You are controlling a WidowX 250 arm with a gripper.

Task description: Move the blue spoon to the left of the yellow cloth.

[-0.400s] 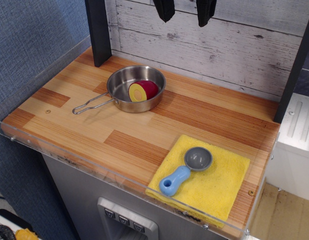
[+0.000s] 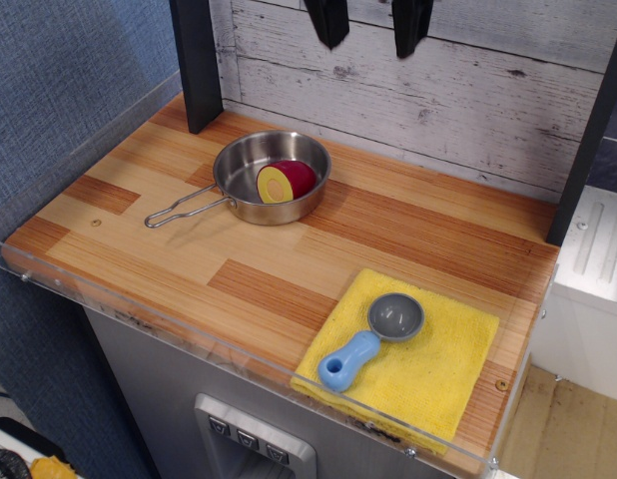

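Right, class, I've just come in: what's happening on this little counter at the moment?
Nothing is being handled yet. The pincer hangs open, high at the back wall, holding nothing. The blue spoon lies on the yellow cloth at the front right. A steel pan with a red and yellow toy inside sits further back on the wooden counter.

- The desk (image 2: pixel 139 215) is topped with striped wood planks in light and reddish tones, and is edged at front and left by a clear plastic rim (image 2: pixel 169 317).
- A whitewashed plank wall (image 2: pixel 468 90) is seen behind it, flanked by two dark posts (image 2: pixel 197 60).
- A blue textured wall (image 2: pixel 59 90) is seen on the left.
- A grey cabinet front with buttons (image 2: pixel 251 439) is seen below.
- A pale wooden floor (image 2: pixel 568 424) is seen at lower right.
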